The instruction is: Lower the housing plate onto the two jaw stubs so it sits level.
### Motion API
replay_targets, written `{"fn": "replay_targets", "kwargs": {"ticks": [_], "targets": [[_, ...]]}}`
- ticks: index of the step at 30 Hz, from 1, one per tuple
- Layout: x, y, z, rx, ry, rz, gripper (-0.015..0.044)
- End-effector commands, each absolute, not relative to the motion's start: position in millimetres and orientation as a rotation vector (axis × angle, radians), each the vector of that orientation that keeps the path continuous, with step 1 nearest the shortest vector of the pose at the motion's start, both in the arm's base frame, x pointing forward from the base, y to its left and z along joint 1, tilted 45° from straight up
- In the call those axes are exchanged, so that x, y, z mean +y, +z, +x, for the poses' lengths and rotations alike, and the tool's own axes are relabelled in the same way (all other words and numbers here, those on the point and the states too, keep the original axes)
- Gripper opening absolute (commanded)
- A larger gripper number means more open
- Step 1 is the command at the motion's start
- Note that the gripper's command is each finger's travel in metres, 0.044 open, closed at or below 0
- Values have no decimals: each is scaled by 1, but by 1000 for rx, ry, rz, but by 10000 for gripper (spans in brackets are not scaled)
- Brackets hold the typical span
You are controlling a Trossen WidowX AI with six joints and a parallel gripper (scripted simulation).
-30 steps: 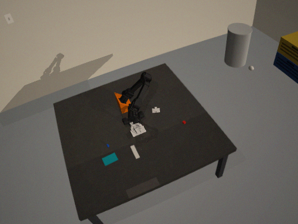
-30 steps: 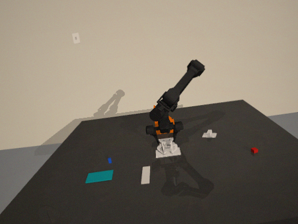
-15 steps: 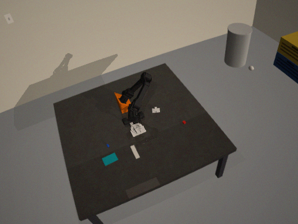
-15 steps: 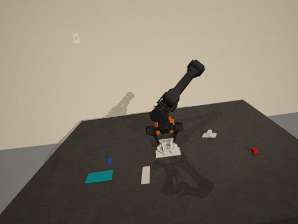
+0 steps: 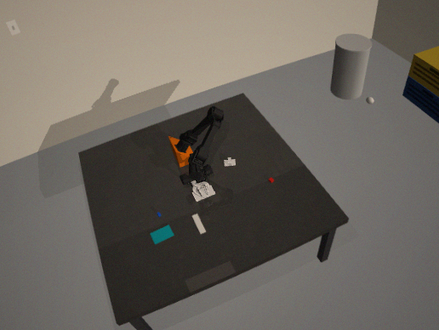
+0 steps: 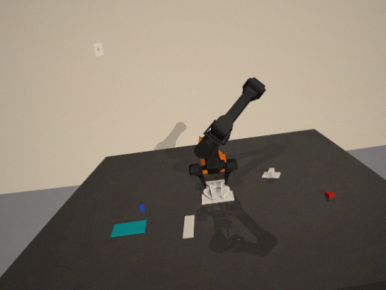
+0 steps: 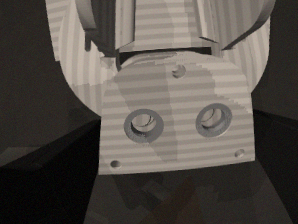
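The housing plate is pale, with two grey-rimmed round holes and smaller holes. My gripper is shut on it, one dark finger at each side edge. The plate lies over the near part of the white base, which stands on the table. Two upright jaws, left and right in the wrist view, stand beyond the plate's far edge. Light shapes show inside both round holes. The plate hides most of the stubs; whether it is fully down on them I cannot tell.
A small white part and a red cube lie right of the base. A blue block, a teal pad and an off-white bar lie toward the front. An orange piece is behind the gripper.
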State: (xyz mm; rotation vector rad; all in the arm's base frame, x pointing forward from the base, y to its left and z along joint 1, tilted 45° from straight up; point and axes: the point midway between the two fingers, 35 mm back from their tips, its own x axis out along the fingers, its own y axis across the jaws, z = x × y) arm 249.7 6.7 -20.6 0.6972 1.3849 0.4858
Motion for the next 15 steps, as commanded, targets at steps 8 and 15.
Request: {"fn": "replay_targets", "kwargs": {"ticks": [8, 15], "targets": [[9, -22, 249, 1388, 487, 706, 351], [11, -24, 249, 1388, 487, 706, 351]]}}
